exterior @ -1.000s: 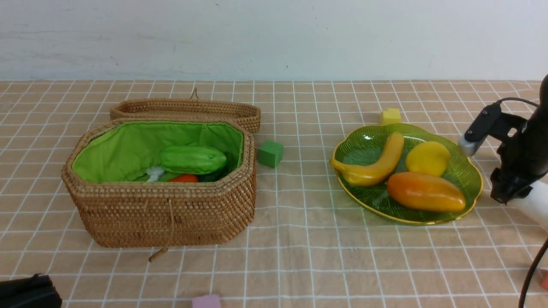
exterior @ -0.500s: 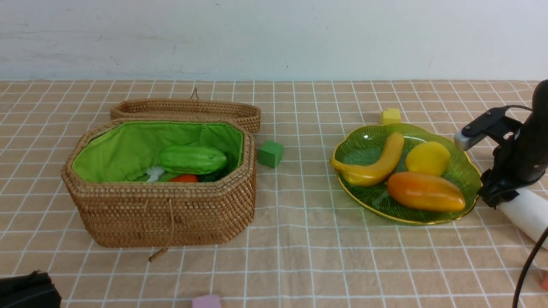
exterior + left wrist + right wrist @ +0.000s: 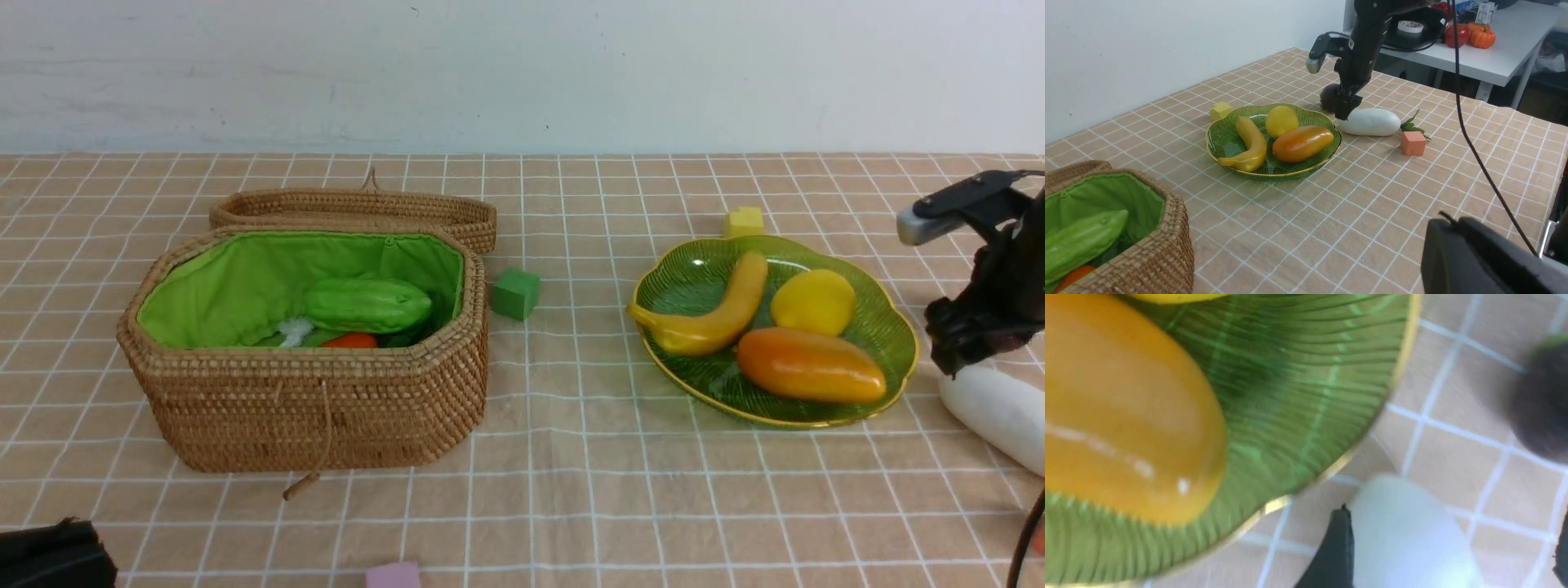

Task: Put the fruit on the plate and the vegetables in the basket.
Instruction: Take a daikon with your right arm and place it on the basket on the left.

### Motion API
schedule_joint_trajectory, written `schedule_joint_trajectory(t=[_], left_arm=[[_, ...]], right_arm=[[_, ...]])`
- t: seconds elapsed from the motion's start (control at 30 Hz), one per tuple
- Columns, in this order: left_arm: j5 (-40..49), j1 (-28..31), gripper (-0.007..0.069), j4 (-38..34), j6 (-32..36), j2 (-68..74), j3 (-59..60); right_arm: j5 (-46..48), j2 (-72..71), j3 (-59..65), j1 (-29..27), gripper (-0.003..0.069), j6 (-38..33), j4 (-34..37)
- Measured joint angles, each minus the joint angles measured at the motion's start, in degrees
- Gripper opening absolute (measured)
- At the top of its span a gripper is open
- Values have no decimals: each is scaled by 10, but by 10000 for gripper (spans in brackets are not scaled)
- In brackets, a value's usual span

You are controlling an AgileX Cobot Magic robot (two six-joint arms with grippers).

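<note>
Presently the right gripper stood over the plate-side end of the white radish, jaws spread wide to either side of it and not closed on it; nothing held. The left gripper was held high at the near left, closed, nothing seen in it. The radish lay on its side on the worktop, just beside the plate and well apart from the basket. The plate carried 3 fruits: banana, lemon, mango. The dark round fruit lay on the cloth just behind the gripper. The basket held the gourd and carrot. Risks, as judged: the radish looked smooth, rounded plastic, tapering at the end, so a pinch this near the tip could squirt it out or let it droop and swing. The plate was ribbed green glass with a thin gold rim, close to 1 finger, so a sideways nudge could shift it. The round fruit would likely roll if bumped. The basket wicker was coarse, its lining soft cloth.
</note>
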Motion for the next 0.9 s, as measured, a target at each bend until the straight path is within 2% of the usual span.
schedule_joint_trajectory(t=[0.2, 0.4, 0.47, 0.63, 0.9], left_arm=[[0, 0, 8, -1, 0, 0, 0], [-2, 0, 8, -1, 0, 0, 0], [-8, 0, 8, -3, 0, 0, 0], [-13, 0, 8, -5, 0, 0, 0], [-23, 0, 8, -8, 0, 0, 0]], right_arm=[[63, -22, 34, -22, 656, 22, -4], [-8, -19, 106, -33, 648, 22, -9], [-46, -9, 132, -33, 625, 22, -28], [-64, 2, 134, -33, 545, 22, -38], [-63, -4, 129, -33, 542, 41, -58]])
